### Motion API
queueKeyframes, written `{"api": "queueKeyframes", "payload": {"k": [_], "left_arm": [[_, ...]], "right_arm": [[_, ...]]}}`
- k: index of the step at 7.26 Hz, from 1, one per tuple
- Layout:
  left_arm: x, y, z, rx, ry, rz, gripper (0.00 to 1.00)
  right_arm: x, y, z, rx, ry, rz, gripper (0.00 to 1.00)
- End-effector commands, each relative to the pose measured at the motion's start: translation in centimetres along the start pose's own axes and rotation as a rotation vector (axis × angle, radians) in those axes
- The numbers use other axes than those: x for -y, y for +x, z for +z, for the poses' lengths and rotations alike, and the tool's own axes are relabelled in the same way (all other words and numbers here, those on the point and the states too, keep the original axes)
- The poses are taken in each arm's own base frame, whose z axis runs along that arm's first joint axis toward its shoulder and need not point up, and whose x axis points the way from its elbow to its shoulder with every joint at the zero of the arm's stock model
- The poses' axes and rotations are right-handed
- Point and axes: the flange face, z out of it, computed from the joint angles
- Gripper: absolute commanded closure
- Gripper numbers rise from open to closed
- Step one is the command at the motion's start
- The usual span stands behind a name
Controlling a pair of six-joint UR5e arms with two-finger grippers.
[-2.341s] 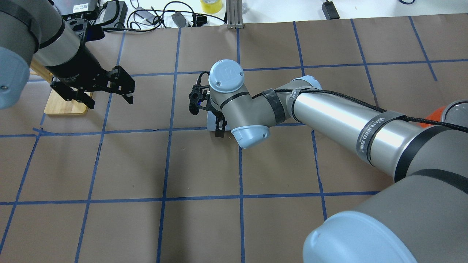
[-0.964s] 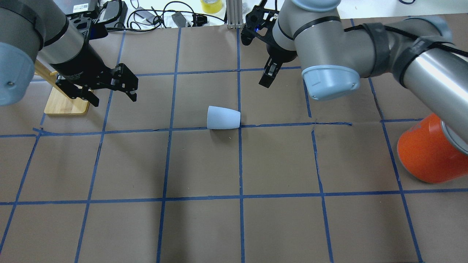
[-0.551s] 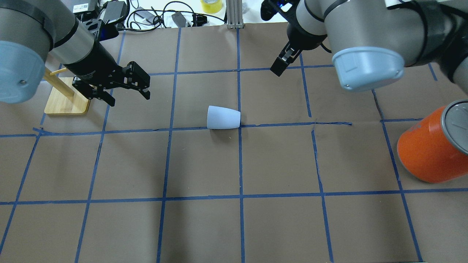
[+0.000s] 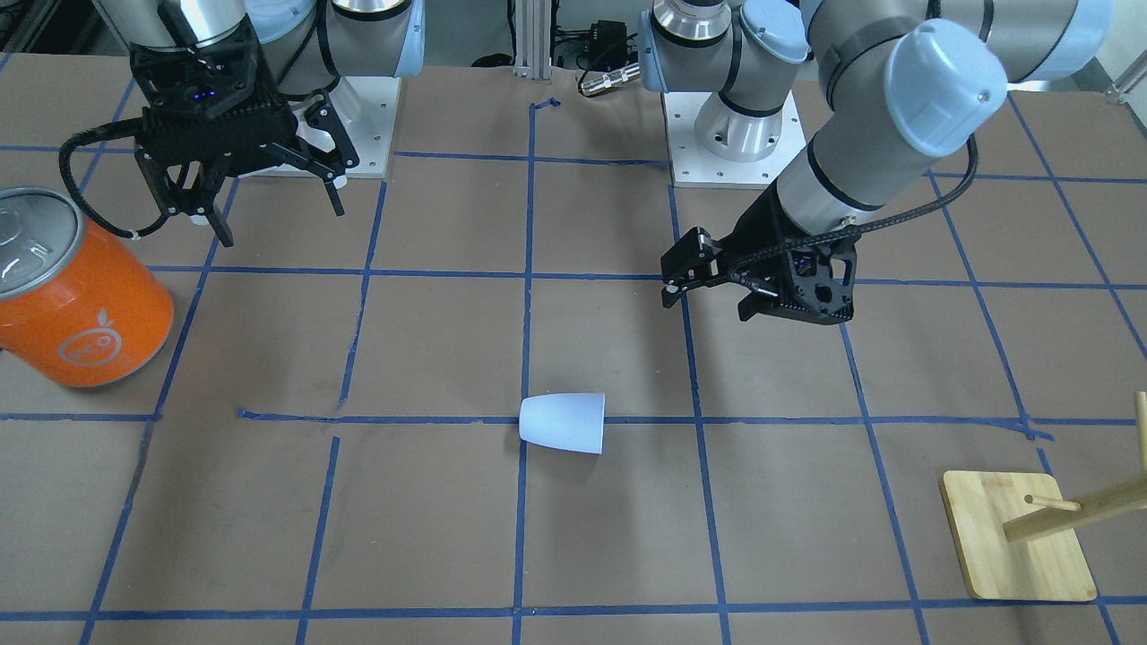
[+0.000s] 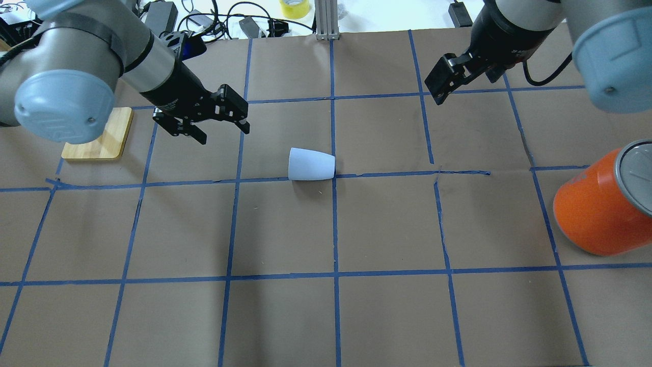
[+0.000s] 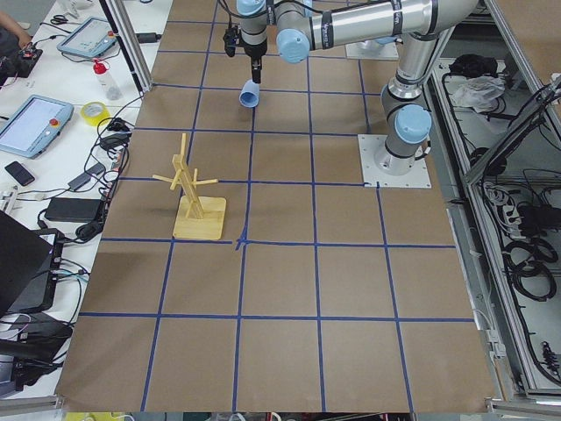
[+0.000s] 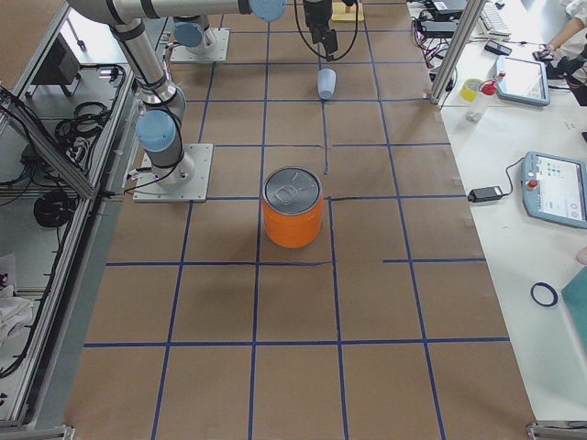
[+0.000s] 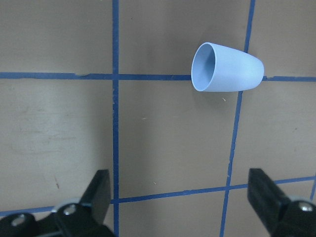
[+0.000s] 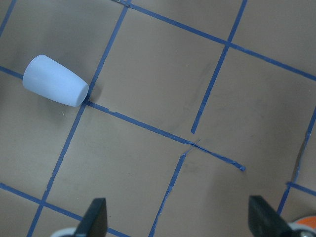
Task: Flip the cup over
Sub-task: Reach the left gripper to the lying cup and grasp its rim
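Observation:
The pale blue-white cup (image 5: 311,164) lies on its side on the brown table paper, on a blue tape line. Its mouth points toward the overhead view's left and its rounded base to the right. It also shows in the front view (image 4: 564,422), the left wrist view (image 8: 227,67) and the right wrist view (image 9: 55,81). My left gripper (image 5: 222,133) is open and empty, above the table to the left of and beyond the cup's mouth. My right gripper (image 4: 280,224) is open and empty, far from the cup near the table's back right (image 5: 439,86).
A large orange can (image 5: 596,214) with a silver top stands at the right edge. A wooden peg stand (image 4: 1013,537) on a square base sits at the far left (image 5: 97,140). Cables and a roll of yellow tape (image 5: 294,7) lie beyond the table's far edge.
My right arm has left the cup on its side and pulled up and away to the back right. My left gripper has moved right, toward the cup. The cup has stayed put.

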Motion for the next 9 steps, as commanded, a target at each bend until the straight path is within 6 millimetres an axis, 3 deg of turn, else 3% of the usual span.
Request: {"api": "queueKeyframes", "payload": {"k": [1,3,5,6,8,9], "left_arm": [[0.7,0.7,5.7,-0.073,0.003,0.033,0.00],[1.5,0.3,9.3,-0.144,0.000,0.032,0.00],[3.2,-0.7,12.9,-0.149,0.001,0.030,0.00],[3.5,0.0,15.0,-0.186,-0.024,0.035,0.00],[3.9,0.2,17.8,-0.200,-0.044,0.037,0.00],[4.3,-0.1,18.5,-0.200,-0.044,0.037,0.00]], "right_arm": [[-1.0,2.4,-0.9,-0.022,-0.015,0.147,0.00],[-1.1,2.6,-1.2,-0.028,-0.018,0.274,0.00],[-2.5,2.0,-2.3,-0.014,-0.039,0.279,0.00],[-2.5,2.2,-2.1,-0.009,-0.044,0.284,0.00],[-2.5,5.0,-3.4,-0.025,-0.021,0.342,0.00],[-2.8,5.2,-2.9,-0.038,-0.038,0.344,0.00]]}}
